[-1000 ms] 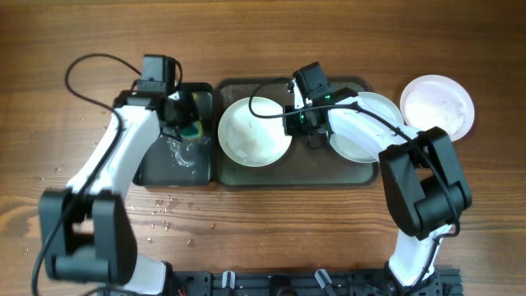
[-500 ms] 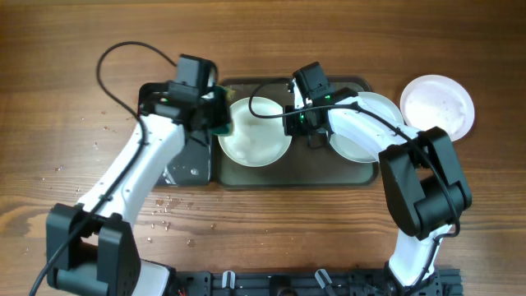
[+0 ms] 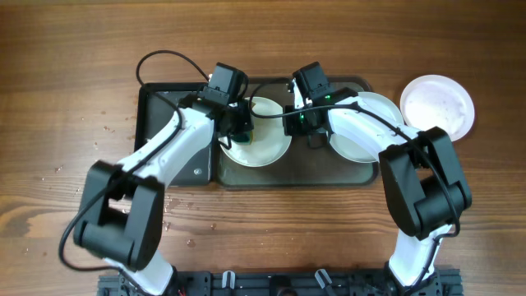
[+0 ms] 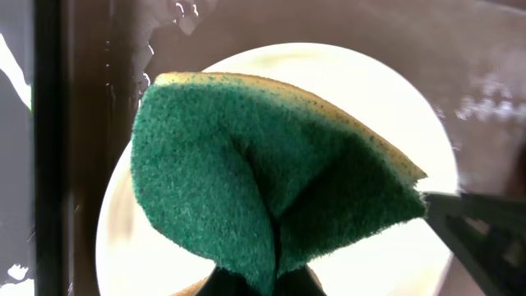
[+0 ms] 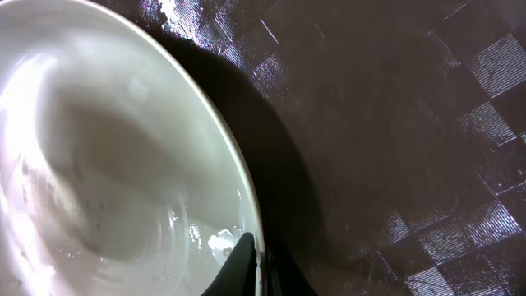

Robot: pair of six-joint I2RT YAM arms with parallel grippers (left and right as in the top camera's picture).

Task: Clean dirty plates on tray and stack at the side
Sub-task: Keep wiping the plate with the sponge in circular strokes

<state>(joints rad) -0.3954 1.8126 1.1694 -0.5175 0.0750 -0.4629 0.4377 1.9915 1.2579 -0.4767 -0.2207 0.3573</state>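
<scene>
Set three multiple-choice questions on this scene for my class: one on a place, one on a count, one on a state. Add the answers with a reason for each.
1. Where is the plate that is off the grey tray?
A. On the table, right of the tray.
B. In the black tray.
C. On top of another plate.

2. How many plates lie in the grey tray?
A. One.
B. Two.
C. Three.

3. What is the left claw doing?
A. Hanging open with nothing in it.
B. Gripping a plate's rim.
C. Holding a green sponge.

Answers:
1 A: overhead, it sits alone on the wood past the tray's right end.
2 B: one plate lies beside another in the tray.
3 C: the left wrist view shows the sponge pinched and folded above a plate.
</scene>
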